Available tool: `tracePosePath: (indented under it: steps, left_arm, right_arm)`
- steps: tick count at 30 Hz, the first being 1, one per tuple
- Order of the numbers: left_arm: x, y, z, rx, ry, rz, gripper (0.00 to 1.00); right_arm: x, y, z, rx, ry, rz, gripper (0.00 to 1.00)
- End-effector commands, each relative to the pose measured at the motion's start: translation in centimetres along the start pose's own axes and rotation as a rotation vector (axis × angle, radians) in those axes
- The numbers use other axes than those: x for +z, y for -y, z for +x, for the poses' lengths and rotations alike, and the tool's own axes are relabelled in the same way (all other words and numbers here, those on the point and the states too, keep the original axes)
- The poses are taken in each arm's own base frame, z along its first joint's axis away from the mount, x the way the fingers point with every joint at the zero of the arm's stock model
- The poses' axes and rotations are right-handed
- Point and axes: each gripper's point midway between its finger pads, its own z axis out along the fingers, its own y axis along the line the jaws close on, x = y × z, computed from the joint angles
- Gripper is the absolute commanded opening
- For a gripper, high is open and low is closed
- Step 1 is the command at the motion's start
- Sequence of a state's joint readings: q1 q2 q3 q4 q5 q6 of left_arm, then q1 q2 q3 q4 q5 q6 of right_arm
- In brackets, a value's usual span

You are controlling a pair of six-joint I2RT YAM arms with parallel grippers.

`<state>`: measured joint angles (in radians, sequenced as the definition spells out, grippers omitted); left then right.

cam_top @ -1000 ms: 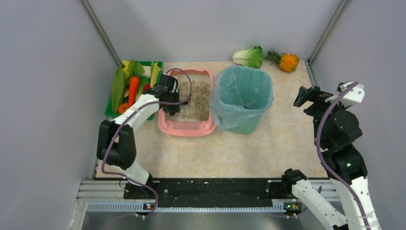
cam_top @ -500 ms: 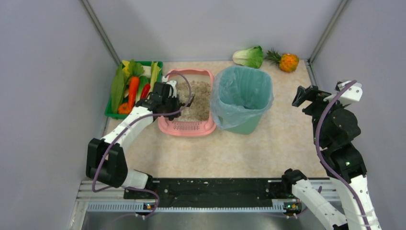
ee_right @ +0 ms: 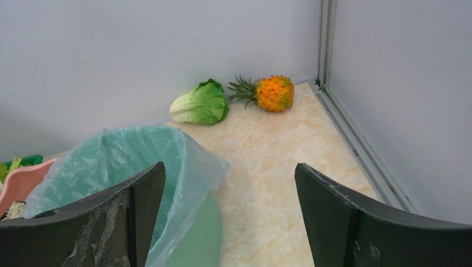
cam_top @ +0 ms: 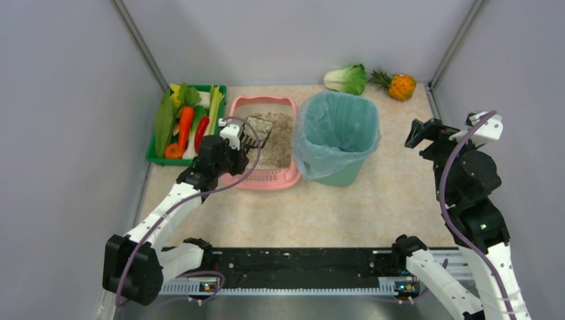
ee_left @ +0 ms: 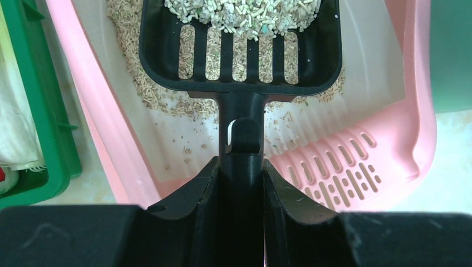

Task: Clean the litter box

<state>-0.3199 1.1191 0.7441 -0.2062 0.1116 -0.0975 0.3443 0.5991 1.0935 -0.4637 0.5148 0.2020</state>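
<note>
The pink litter box (cam_top: pixel 233 175) (ee_left: pixel 414 128) lies between a green crate and a teal bin, grey-beige litter (cam_top: pixel 280 140) inside and a slotted grille (ee_left: pixel 345 178) at its near end. My left gripper (cam_top: pixel 230 143) (ee_left: pixel 240 183) is shut on the handle of a black slotted scoop (cam_top: pixel 256 132) (ee_left: pixel 240 50). The scoop hangs over the middle of the box with a load of litter clumps on it. My right gripper (cam_top: pixel 418 133) (ee_right: pixel 229 189) hangs open and empty at the right, above the floor beside the bin.
A teal bag-lined bin (cam_top: pixel 336 137) (ee_right: pixel 139 183) stands right of the litter box. A green crate of vegetables (cam_top: pixel 186 120) (ee_left: pixel 39 111) sits to its left. A cabbage (cam_top: pixel 346 79) (ee_right: pixel 201 104) and a pineapple (cam_top: pixel 398 85) (ee_right: pixel 270 93) lie at the back wall.
My left arm has drawn back toward the near side and lifted the scoop out of the litter, loaded. The right arm has barely moved.
</note>
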Motion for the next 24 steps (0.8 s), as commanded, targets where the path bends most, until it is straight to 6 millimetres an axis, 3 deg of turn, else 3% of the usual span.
tracePosePath:
  steps: [1, 10, 16, 24]
  left_arm:
    - [-0.8, 0.5, -4.9, 0.075, 0.282, 0.021, 0.0]
    - [0.8, 2.0, -4.7, -0.023, 0.399, 0.125, 0.0]
    - [0.7, 1.9, -5.5, -0.04, 0.505, 0.13, 0.0]
    - [0.5, 0.9, -5.6, -0.007, 0.518, 0.072, 0.0]
  right_arm:
    - [-0.3, -0.6, -1.3, 0.037, 0.036, -0.025, 0.86]
    - [-0.5, -0.7, -1.1, 0.045, 0.033, -0.038, 0.86]
    - [-0.8, -0.5, -1.1, 0.046, 0.029, -0.037, 0.86]
    - [-1.1, -0.6, -0.8, 0.056, 0.018, -0.049, 0.86]
